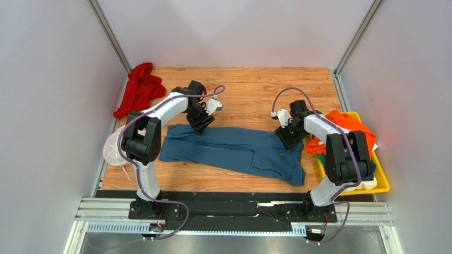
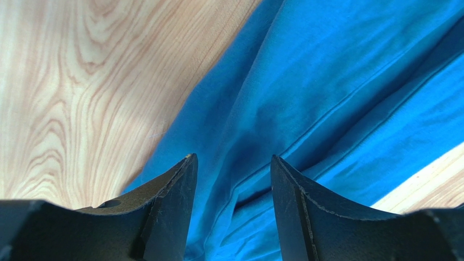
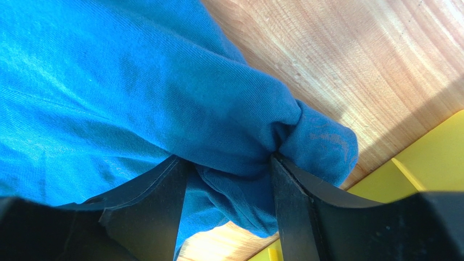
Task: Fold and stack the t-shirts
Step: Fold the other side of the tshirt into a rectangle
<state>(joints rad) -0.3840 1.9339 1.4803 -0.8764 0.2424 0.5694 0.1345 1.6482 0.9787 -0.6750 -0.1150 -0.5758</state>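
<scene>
A large slate-blue t-shirt [image 1: 233, 151] lies spread lengthwise across the middle of the wooden table [image 1: 249, 84]. My left gripper [image 1: 200, 126] hovers over its upper left corner. In the left wrist view that gripper [image 2: 231, 160] is open, and the blue cloth [image 2: 327, 81] lies in folds below the gap, untouched. My right gripper [image 1: 289, 138] is at the shirt's upper right end. In the right wrist view its jaws [image 3: 229, 160] stand apart with a bunched wad of blue cloth [image 3: 245, 136] between and over the fingertips. More t-shirts, the top one orange [image 1: 342, 121], are piled in the yellow bin.
A red shirt [image 1: 139, 89] lies crumpled at the table's back left corner. The yellow bin [image 1: 383, 182] stands off the right edge, right beside my right arm. A round white-and-pink mesh disc [image 1: 112, 151] hangs at the left edge. White walls close in the sides.
</scene>
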